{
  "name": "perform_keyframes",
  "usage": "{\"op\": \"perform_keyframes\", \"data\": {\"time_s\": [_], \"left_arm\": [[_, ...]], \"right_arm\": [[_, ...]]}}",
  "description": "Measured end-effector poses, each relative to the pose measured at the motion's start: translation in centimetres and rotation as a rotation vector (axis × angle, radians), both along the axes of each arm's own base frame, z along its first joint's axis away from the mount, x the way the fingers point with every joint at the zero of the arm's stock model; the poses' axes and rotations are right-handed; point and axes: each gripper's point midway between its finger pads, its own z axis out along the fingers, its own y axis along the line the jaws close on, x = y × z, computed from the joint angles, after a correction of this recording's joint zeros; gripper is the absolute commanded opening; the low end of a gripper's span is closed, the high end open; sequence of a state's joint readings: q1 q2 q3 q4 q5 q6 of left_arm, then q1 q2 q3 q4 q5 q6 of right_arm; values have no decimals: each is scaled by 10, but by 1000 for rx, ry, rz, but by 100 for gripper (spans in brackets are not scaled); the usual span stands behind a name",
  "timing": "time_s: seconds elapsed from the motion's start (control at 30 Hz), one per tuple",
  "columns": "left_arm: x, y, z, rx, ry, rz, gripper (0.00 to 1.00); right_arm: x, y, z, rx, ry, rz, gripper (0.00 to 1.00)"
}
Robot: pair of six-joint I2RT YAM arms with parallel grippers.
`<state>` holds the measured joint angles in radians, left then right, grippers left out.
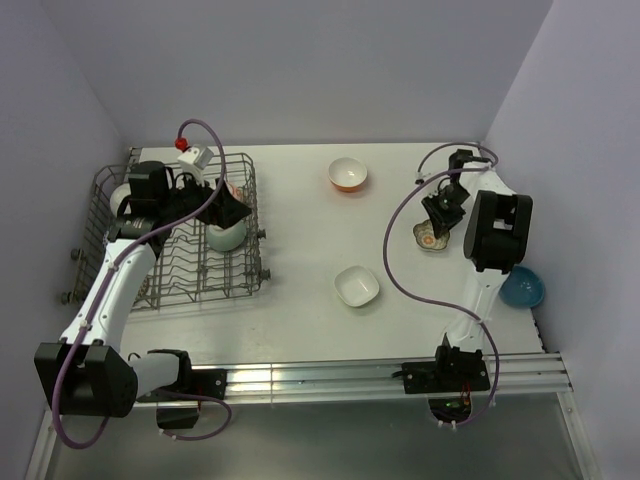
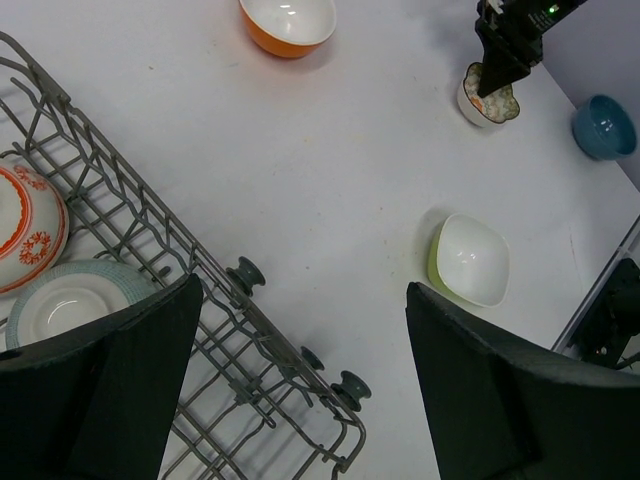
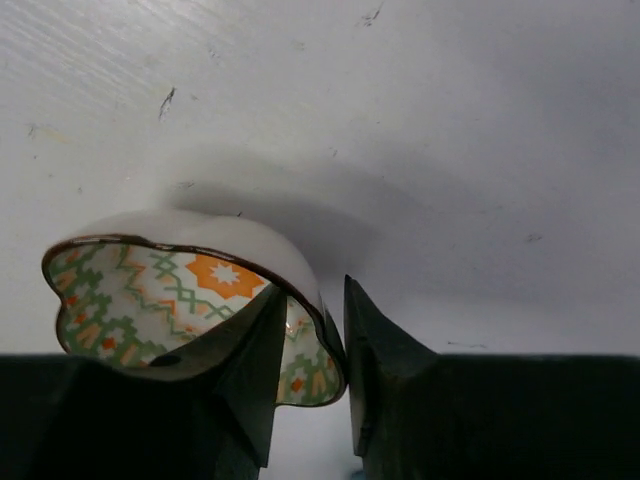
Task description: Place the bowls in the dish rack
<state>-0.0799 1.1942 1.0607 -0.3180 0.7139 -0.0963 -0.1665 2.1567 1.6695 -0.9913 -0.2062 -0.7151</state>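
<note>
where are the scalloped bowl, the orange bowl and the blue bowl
scalloped bowl [image 3: 190, 290] right wrist view, on its patterned inside
orange bowl [image 1: 347, 172] top external view, on its white inside
blue bowl [image 1: 524, 289] top external view, on its blue inside

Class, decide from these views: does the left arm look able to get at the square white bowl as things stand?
Probably yes. The left fingers hover open and empty over the dish rack, and the square white bowl sits alone on the table right of it, with nothing between.
</note>
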Motion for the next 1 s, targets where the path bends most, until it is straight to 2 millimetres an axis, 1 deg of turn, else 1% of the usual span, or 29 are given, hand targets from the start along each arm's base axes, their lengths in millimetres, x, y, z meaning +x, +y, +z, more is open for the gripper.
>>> {"op": "perform_keyframes", "data": {"time_s": [0.03, 0.07, 0.1, 0.17, 0.23, 0.3, 0.37, 0.43, 0.5, 0.57, 0.6, 0.7, 0.73, 0.8, 0.83, 0.9, 1.0], "left_arm": [[0, 1, -1, -1, 2, 3, 88], [0, 1, -1, -2, 2, 5, 87], [0, 2, -3, -3, 6, 8, 87], [0, 4, -6, -7, 18, 16, 87], [0, 6, -9, -12, 30, 27, 87], [0, 10, -12, -21, 44, 42, 87], [0, 16, -11, -31, 51, 61, 87], [0, 20, -9, -39, 50, 76, 88], [-1, 22, -7, -43, 49, 84, 88], [-5, 20, -3, -54, 49, 75, 90], [-6, 19, -1, -61, 51, 70, 90], [-14, 15, 7, -107, 62, 53, 92], [-15, 15, 12, -129, 64, 54, 92], [-20, 12, 21, -199, 86, 59, 92], [-23, 10, 25, -232, 98, 58, 92], [-27, 4, 34, -306, 126, 45, 92], [-32, -3, 43, -400, 171, 28, 93]], "right_arm": [[-3, 1, 0, 5, 4, 2, 22], [-5, 3, 1, 14, 2, 6, 18], [-9, 6, 3, 30, 4, 0, 9], [-15, 11, 12, 63, -6, -15, 1], [-17, 16, 17, 77, -30, -19, 0], [-18, 25, 15, 107, -38, -25, 0], [-20, 40, 17, 154, -38, -31, 0], [-18, 60, 28, 208, -55, -36, 0], [-14, 86, 48, 277, -89, -31, 0], [-5, 119, 79, 360, -147, -3, 0], [0, 139, 97, 405, -181, 19, 0], [9, 208, 161, 557, -297, 108, 0], [7, 233, 182, 614, -332, 138, 0], [-2, 269, 209, 699, -369, 177, 0], [-9, 286, 221, 740, -379, 198, 0], [-21, 312, 240, 804, -385, 221, 0], [-30, 340, 252, 859, -379, 241, 0]]}}
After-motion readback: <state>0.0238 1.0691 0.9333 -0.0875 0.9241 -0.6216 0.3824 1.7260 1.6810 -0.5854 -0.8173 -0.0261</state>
